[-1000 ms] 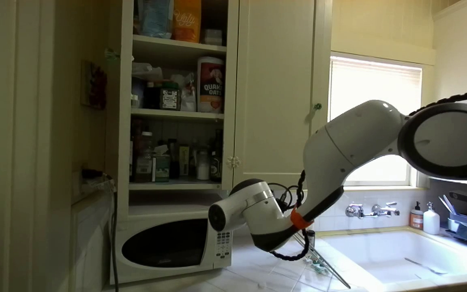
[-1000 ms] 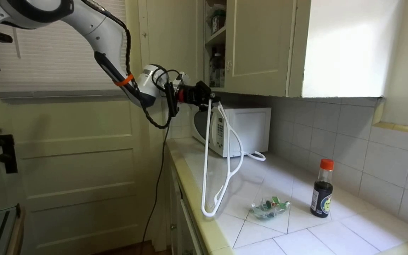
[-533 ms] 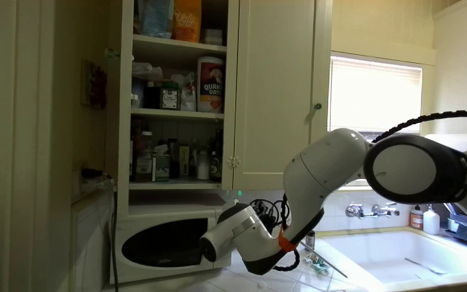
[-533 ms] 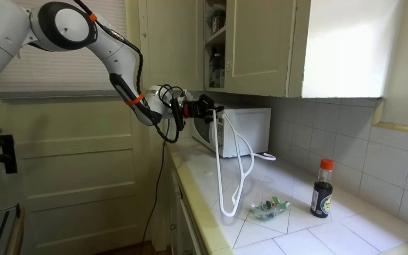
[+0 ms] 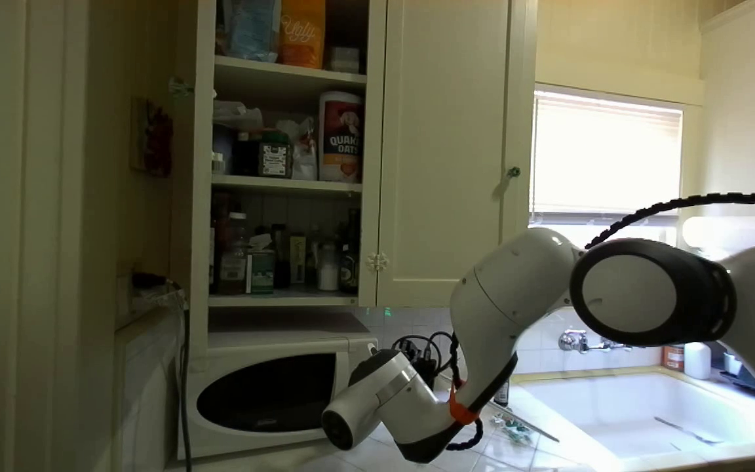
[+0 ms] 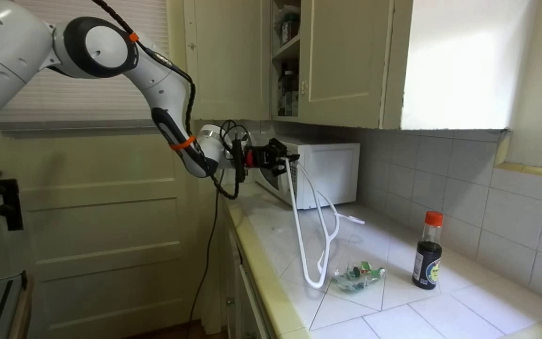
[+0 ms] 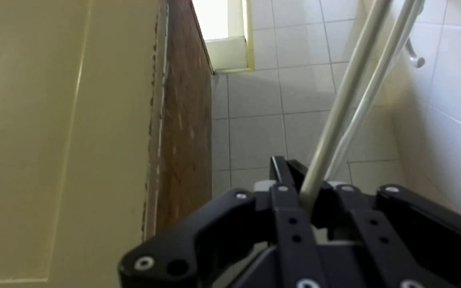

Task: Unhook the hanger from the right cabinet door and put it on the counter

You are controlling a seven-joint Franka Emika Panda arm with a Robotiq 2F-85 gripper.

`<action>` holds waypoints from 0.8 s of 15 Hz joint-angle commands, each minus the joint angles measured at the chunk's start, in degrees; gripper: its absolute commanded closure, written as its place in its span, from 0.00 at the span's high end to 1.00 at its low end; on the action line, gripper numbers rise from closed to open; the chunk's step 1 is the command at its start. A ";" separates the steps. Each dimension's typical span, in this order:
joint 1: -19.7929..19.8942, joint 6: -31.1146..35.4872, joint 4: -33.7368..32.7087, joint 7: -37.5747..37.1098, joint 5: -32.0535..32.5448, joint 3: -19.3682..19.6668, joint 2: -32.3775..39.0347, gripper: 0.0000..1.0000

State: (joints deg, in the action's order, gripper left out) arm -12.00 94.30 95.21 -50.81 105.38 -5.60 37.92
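Note:
My gripper [image 6: 292, 161] is shut on one end of the white hanger [image 6: 298, 223] and holds it above the counter [image 6: 417, 322]. In the wrist view the hanger [image 7: 346, 96] runs up and right from between the jaws [image 7: 298, 172]. The hanger tilts downward. Its lower end is close to the counter near a clear plastic pack; I cannot tell if it touches. In an exterior view the arm hides most of the hanger [image 5: 528, 423] and the gripper. The right cabinet door [image 5: 446, 144] is closed, with nothing on its knob [image 5: 514, 172].
A white microwave [image 6: 332, 174] stands right behind the gripper. The clear plastic pack [image 6: 358, 278] and a dark sauce bottle with a red cap [image 6: 426, 263] are on the counter. A sink [image 5: 646, 406] is beyond. Open shelves [image 5: 289, 187] hold jars and boxes.
My gripper has moved down and further over the counter, carrying the hanger. The hanger's lower end has shifted towards the plastic pack, and its hook has come lower since half a second ago.

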 commanded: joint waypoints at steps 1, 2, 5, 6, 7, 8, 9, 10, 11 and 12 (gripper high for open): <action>1.10 6.21 0.45 2.42 3.43 -0.92 -0.64 0.02; 1.06 7.31 0.68 1.79 3.87 -0.98 -1.01 0.02; 2.08 11.93 2.64 -1.10 3.50 -1.94 -3.24 0.02; 2.73 14.47 3.72 -2.37 3.11 -2.35 -4.44 0.02; 3.49 16.91 4.99 -4.13 2.65 -2.62 -5.65 0.02; 4.23 19.32 6.59 -5.61 2.40 -2.77 -7.06 0.02; 5.01 21.85 7.87 -6.98 2.40 -2.81 -8.17 0.02; 5.78 23.79 9.47 -8.09 2.12 -2.68 -9.57 0.02; 6.77 26.46 10.96 -9.28 1.99 -2.56 -10.91 0.02; 7.90 29.85 12.29 -10.53 2.28 -2.43 -12.01 0.02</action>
State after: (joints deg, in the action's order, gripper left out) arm -7.52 116.46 100.64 -57.20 107.57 -7.52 31.43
